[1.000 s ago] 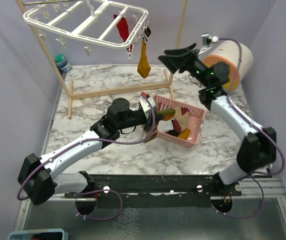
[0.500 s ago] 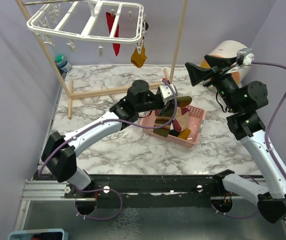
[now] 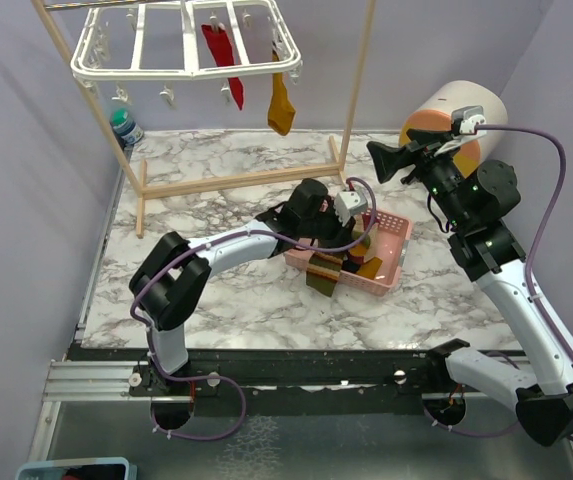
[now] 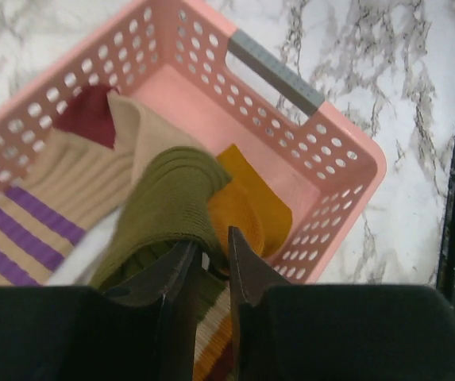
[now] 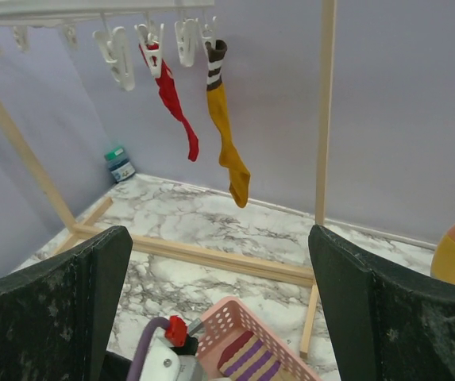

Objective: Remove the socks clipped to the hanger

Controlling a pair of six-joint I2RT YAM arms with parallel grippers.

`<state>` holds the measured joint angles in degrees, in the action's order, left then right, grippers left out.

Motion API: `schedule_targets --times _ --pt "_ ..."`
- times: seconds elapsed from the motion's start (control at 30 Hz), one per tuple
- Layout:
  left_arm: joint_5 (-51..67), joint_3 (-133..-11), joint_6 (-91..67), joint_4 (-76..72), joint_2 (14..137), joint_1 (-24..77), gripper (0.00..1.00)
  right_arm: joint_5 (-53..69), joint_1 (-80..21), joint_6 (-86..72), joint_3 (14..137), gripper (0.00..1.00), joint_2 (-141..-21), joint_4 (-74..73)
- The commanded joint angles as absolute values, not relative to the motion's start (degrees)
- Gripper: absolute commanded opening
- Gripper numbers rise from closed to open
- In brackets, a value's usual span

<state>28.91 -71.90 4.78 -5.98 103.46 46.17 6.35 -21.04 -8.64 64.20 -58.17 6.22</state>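
The white hanger (image 3: 181,45) hangs from the wooden frame at the top left. Two socks stay clipped to it: a red one (image 3: 221,55) and a mustard one (image 3: 280,105) with a striped cuff, both also in the right wrist view as the red sock (image 5: 171,103) and the mustard sock (image 5: 225,135). My left gripper (image 4: 211,244) is low over the pink basket (image 4: 346,151), its jaws slightly parted, with the cuff of an olive green sock (image 4: 171,198) lying loosely between the tips. My right gripper (image 5: 219,302) is wide open and holds nothing, well right of the hanger.
The basket (image 3: 391,240) holds a mustard sock (image 4: 247,210) and a beige sock with purple stripes (image 4: 44,222). A wooden post (image 3: 358,80) and base bar (image 3: 236,180) frame the hanger. A green-capped bottle (image 3: 124,128) stands back left; an orange-and-white drum (image 3: 456,115) back right.
My left arm has reached right over the basket with the olive sock, and its jaws have parted a little. The right gripper pulled back from the hanger. The hanger has swung round.
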Motion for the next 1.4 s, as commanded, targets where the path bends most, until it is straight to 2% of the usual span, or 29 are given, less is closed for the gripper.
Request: schedule_targets --times 0.0,0.07,0.17,0.27,0.53,0.6,0.7,0.77,1.0,1.37 --pt "26.97 -74.77 2.78 2.81 103.96 46.83 0.26 4.93 -21.18 -6.93 64.05 1.0 -58.28 5.2" --pt "26.09 -75.53 3.15 6.68 103.5 46.92 0.51 5.09 -21.18 -7.02 63.84 1.0 -58.75 5.42" --pt "23.65 -76.27 4.21 12.48 102.04 46.89 0.7 5.5 -21.24 -7.25 63.72 1.0 -59.27 5.93" --pt "20.06 -75.5 5.45 16.25 98.96 47.01 0.76 5.83 -21.23 -7.25 63.73 1.0 -59.56 6.39" --pt "15.5 -72.9 7.12 23.13 87.84 46.95 0.86 6.7 -21.18 -7.86 63.37 1.0 -60.12 6.95" --pt "16.11 -72.2 7.5 25.12 87.12 46.93 0.85 6.9 -21.23 -8.19 63.13 1.0 -60.12 7.18" --pt "18.87 -71.89 7.93 29.21 87.88 46.92 0.72 7.37 -21.18 -8.45 63.12 1.0 -60.03 7.25" --pt "21.29 -70.9 8.47 30.85 88.15 47.02 0.67 7.26 -21.23 -8.44 63.11 1.0 -59.87 7.12" --pt "19.65 -67.42 10.79 29.36 88.51 47.16 0.65 7.51 -21.18 -8.68 63.06 1.0 -59.5 6.93" --pt "23.53 -70.11 12.27 25.46 96.11 47.19 0.52 6.63 -21.18 -7.62 63.48 1.0 -58.99 5.8"
